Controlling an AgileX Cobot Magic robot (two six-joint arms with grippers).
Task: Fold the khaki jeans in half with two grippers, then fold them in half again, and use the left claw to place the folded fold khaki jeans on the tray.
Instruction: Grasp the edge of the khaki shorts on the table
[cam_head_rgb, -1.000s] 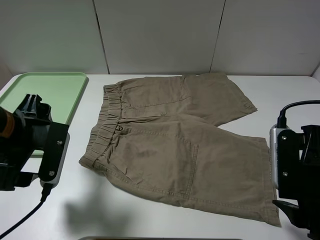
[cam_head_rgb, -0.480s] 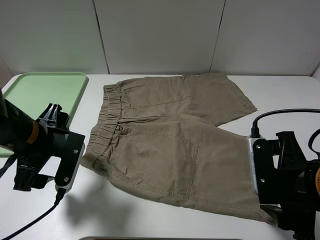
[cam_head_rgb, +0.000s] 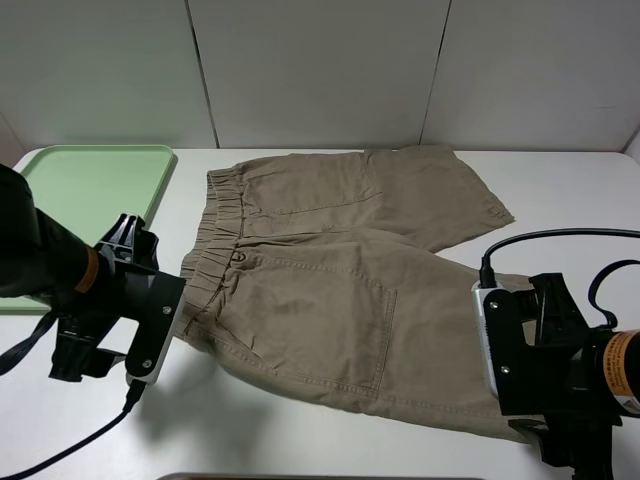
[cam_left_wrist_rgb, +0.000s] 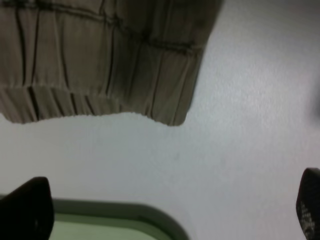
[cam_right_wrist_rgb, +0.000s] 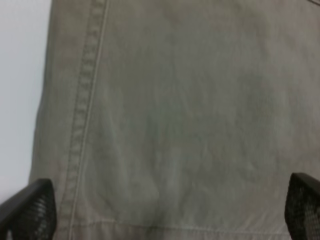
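Robotics lab cell: bare white surface (cam_head_rgb: 580, 200), plain white seamed panel walls (cam_head_rgb: 320, 70) behind it, 2 robot arms (cam_head_rgb: 40, 262) trailing loose black cables (cam_head_rgb: 560, 236).

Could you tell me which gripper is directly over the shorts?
The right gripper: the khaki jeans lie under its open jaws, while the left gripper is over the table beside the waistband.

I'm seeing the khaki jeans (cam_head_rgb: 330, 290) as matt woven cloth with stitched seams, and the elastic waistband (cam_left_wrist_rgb: 100, 65) is puckering into ribbed gathers. The tray (cam_head_rgb: 90, 180) is reading as smooth pale green plastic with a soft sheen. The table (cam_head_rgb: 570, 190) is showing a matt white, faintly grainy surface. On the right gripper (cam_right_wrist_rgb: 162, 207) the pads (cam_right_wrist_rgb: 30, 207) are showing a black meshed texture; on the left gripper (cam_left_wrist_rgb: 167, 207) a finger pad is showing the same black mesh.
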